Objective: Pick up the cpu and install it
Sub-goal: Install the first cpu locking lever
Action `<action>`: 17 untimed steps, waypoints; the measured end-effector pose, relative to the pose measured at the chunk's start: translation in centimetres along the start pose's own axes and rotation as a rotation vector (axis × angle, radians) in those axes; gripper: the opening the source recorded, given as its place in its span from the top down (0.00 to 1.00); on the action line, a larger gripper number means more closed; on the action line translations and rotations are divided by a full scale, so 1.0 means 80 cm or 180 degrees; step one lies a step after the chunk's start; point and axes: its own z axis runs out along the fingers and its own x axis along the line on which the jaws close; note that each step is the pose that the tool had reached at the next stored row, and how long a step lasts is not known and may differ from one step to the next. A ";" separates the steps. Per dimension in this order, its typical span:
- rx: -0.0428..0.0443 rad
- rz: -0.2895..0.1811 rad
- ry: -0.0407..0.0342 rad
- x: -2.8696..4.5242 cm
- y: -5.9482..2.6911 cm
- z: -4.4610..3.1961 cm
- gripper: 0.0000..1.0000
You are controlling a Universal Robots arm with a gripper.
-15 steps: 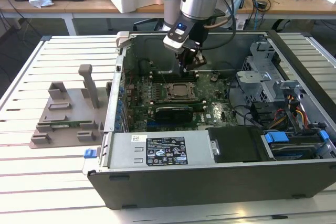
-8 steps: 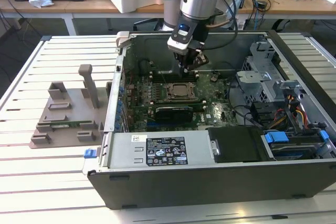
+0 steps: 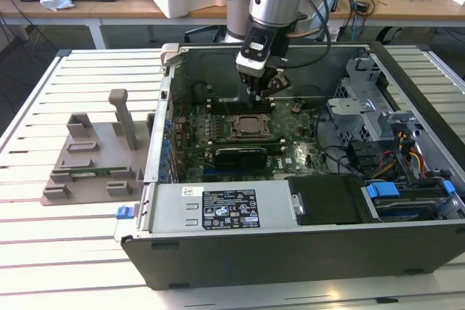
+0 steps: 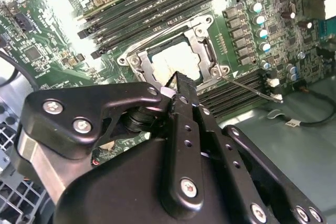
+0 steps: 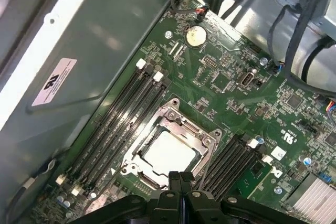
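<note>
The cpu (image 3: 251, 125) lies flat in its socket on the green motherboard (image 3: 301, 154) inside the open computer case, its silvery top (image 5: 168, 150) framed by the metal socket bracket (image 5: 173, 115). My gripper (image 3: 263, 96) hangs just above the socket's far edge. In both wrist views its black fingers are pressed together, shut (image 5: 176, 178), with nothing seen between them. From the second wrist view the fingertips (image 4: 178, 80) overlap the edge of the cpu (image 4: 176, 59). A thin socket lever (image 4: 247, 85) stands off beside the bracket.
Memory slots (image 5: 118, 116) flank the socket. A memory module stands close in front of it. The case holds a power supply (image 3: 218, 208), drive cage (image 3: 407, 197) and cables (image 3: 403, 154). A grey fixture (image 3: 94, 157) sits at the exterior view's left on the slatted table.
</note>
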 end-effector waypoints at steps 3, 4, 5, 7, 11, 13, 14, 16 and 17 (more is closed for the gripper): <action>0.0003 -0.0127 -0.0012 0.0000 0.000 0.0000 0.89; 0.0004 -0.0152 -0.0014 0.0000 0.000 0.0000 0.89; 0.0005 -0.0194 -0.0018 0.0000 0.000 0.0000 0.89; 0.0006 -0.0240 -0.0022 0.0000 0.000 0.0000 0.89; 0.0010 -0.0372 -0.0034 0.0000 0.000 0.0000 0.89; 0.0011 -0.0414 -0.0038 0.0000 0.000 0.0000 0.89; 0.0011 -0.0438 -0.0041 0.0000 0.000 0.0000 0.89; 0.0013 -0.0497 -0.0046 0.0000 0.000 0.0000 0.89; 0.0014 -0.0540 -0.0050 0.0000 0.000 0.0000 0.89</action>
